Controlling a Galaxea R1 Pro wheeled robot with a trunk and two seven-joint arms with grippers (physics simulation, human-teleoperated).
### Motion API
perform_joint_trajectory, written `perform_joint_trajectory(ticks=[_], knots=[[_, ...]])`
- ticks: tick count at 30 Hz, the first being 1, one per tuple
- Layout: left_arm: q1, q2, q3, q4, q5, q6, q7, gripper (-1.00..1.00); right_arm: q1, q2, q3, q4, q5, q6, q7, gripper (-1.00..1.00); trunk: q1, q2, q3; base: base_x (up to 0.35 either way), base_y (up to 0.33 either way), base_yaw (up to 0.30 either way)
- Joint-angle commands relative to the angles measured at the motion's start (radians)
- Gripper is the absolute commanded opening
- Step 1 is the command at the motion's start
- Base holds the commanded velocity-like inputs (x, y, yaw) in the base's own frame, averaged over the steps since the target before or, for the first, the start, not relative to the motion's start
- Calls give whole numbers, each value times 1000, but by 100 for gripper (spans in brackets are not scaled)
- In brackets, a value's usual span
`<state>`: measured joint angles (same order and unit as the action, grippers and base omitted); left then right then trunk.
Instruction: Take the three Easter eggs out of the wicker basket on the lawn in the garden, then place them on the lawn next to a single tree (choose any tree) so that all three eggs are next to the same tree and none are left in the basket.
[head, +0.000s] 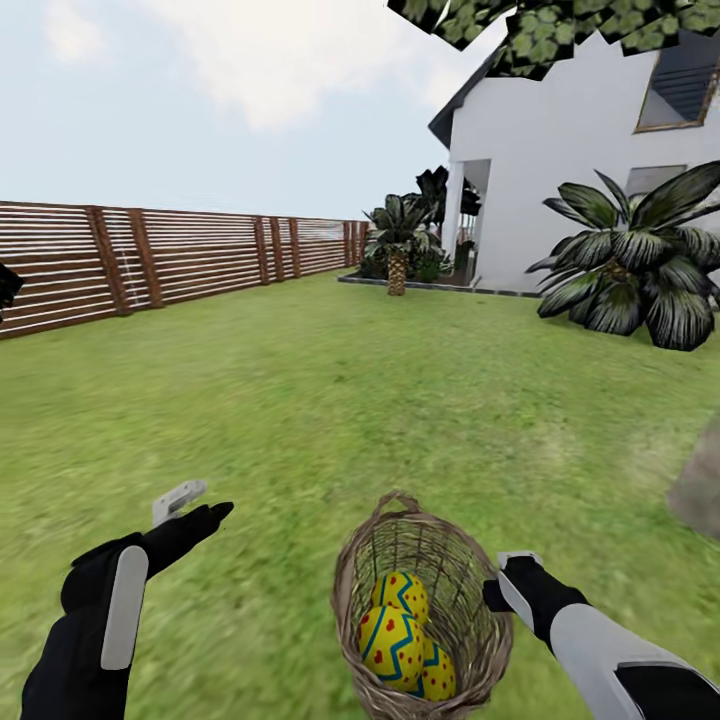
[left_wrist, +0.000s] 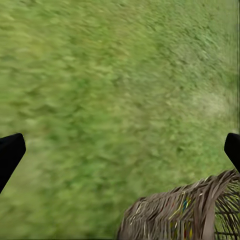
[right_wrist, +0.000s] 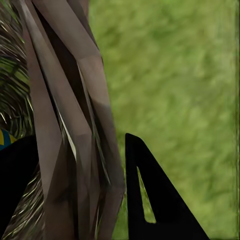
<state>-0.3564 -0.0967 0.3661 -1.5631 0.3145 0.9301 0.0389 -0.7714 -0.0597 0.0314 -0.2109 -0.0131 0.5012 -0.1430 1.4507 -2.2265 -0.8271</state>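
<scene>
The brown wicker basket (head: 415, 600) is low in the head view, over the lawn (head: 300, 400). Three yellow eggs with blue zigzags and red dots lie inside it: one higher (head: 401, 592), one in front (head: 390, 645), one partly hidden behind that (head: 438, 675). My right gripper (head: 505, 590) is shut on the basket's right rim; the woven wall (right_wrist: 65, 125) stands between its black fingers (right_wrist: 150, 200). My left gripper (head: 190, 512) hangs open over grass left of the basket, whose side (left_wrist: 190, 210) shows in the left wrist view. A pale grey-brown trunk base (head: 700, 490) is at the right edge.
A brown slat fence (head: 150, 260) bounds the lawn at the left and back. A white house (head: 560, 170) stands at the back right, with spiky palm-like plants (head: 630, 265) and a small palm (head: 397, 240) before it. Leaves (head: 560, 30) hang overhead.
</scene>
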Motion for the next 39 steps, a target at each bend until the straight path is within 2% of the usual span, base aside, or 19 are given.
perform_joint_trajectory(ticks=[1,11,28,39], knots=[[-1,0,2,-1,8,6,4,100,0,0,-1,-2,-7,5,-1,-100,0,0,-1,0,-300,-280],[-1,-1,2,-1,8,6,4,100,0,0,-1,-2,-7,5,-15,-100,0,0,4,0,-262,-280],[-1,-1,2,0,8,6,4,100,0,1,1,-2,-7,5,-15,-100,0,0,12,0,-22,-281],[-1,-1,2,10,8,6,4,100,0,1,1,-2,-7,5,-15,-100,0,0,15,0,-330,-283]])
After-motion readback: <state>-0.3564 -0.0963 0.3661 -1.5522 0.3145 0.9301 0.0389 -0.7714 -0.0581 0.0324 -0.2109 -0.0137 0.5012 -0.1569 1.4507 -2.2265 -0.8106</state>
